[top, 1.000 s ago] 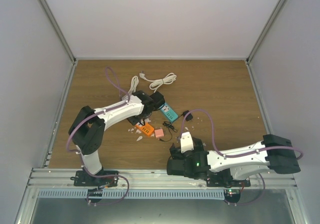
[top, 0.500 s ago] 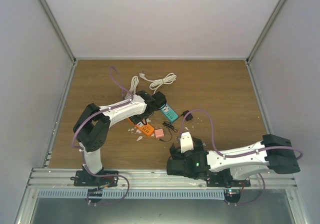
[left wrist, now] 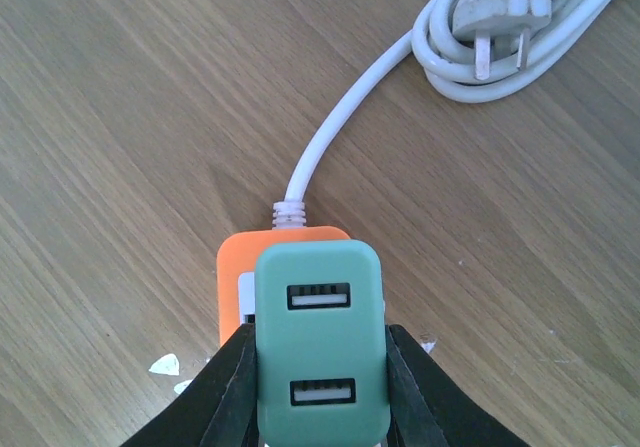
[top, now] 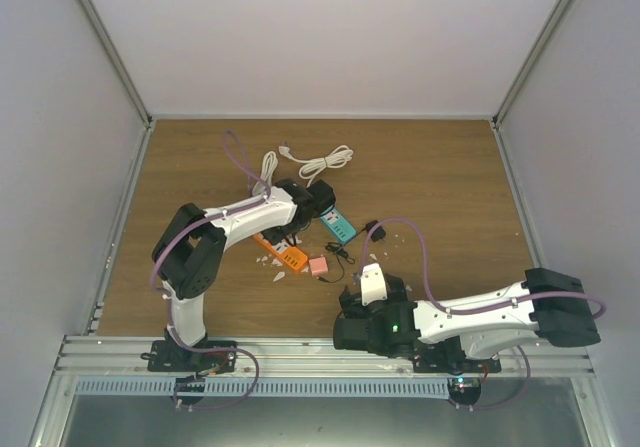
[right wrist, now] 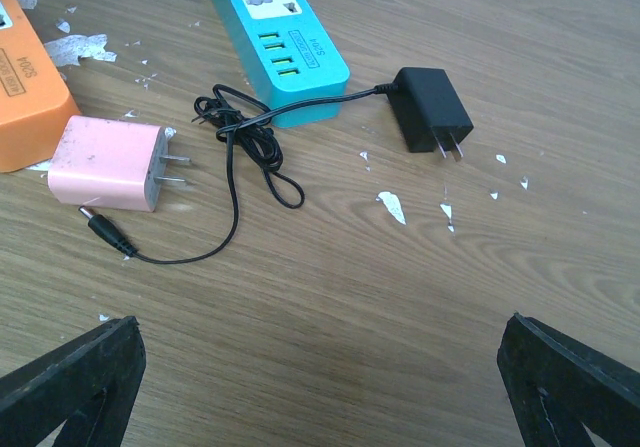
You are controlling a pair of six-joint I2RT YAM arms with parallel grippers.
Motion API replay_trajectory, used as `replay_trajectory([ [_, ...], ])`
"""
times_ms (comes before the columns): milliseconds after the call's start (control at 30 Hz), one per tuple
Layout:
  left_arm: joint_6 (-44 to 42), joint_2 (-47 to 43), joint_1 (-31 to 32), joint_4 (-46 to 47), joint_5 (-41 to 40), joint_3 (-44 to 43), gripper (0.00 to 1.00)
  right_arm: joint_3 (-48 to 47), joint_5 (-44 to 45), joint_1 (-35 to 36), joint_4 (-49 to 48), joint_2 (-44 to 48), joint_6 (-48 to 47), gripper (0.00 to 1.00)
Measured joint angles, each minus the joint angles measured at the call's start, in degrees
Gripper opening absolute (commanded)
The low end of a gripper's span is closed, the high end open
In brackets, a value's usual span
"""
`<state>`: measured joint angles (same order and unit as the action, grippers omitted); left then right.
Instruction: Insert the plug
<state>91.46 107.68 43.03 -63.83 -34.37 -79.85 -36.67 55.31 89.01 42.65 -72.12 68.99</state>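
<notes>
A small black boxy adapter with two prongs lies on the wood beside the teal power strip (right wrist: 276, 39), its thin black cord looping left; it also shows in the top view. My left gripper (left wrist: 320, 392) is shut on the plug, a green two-port USB charger (left wrist: 320, 337), held just above the end of an orange power strip (left wrist: 236, 277). My right gripper (right wrist: 320, 387) stands open over bare wood, well short of the black adapter, with nothing between its fingers.
A pink charger (right wrist: 108, 177) with prongs lies left of the black cord loop. A white cord (left wrist: 345, 112) runs from the orange strip to a coil ending in a white plug (left wrist: 500, 7). Small white scraps (right wrist: 390, 205) litter the wood. Walls enclose the table (top: 450, 177).
My left arm's elbow and shoulder link have swung right and forward, shifting the wrist slightly over the orange strip. The right arm has not moved.
</notes>
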Motion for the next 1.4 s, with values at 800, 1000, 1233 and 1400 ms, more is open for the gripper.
replay_trajectory([
  [800, -0.04, 1.55, -0.33, 3.04, -0.13, 2.23, 0.00, 0.00, -0.11, 0.00, -0.31, -0.81, -0.17, 1.00],
  [1000, 0.11, 1.62, -0.15, 3.15, -0.44, 2.43, 0.00, 0.00, -0.11, 0.00, -0.31, -1.03, -0.20, 1.00],
  [1233, 1.81, 1.44, 0.79, 3.82, -2.25, 3.58, 0.00, 0.00, -0.11, 0.00, -0.31, -1.03, -0.20, 1.00],
  [1400, 2.86, 1.44, 1.16, 3.91, -3.08, 3.82, 0.09, 0.00, -0.11, 0.00, -0.31, -1.03, -0.20, 1.00],
])
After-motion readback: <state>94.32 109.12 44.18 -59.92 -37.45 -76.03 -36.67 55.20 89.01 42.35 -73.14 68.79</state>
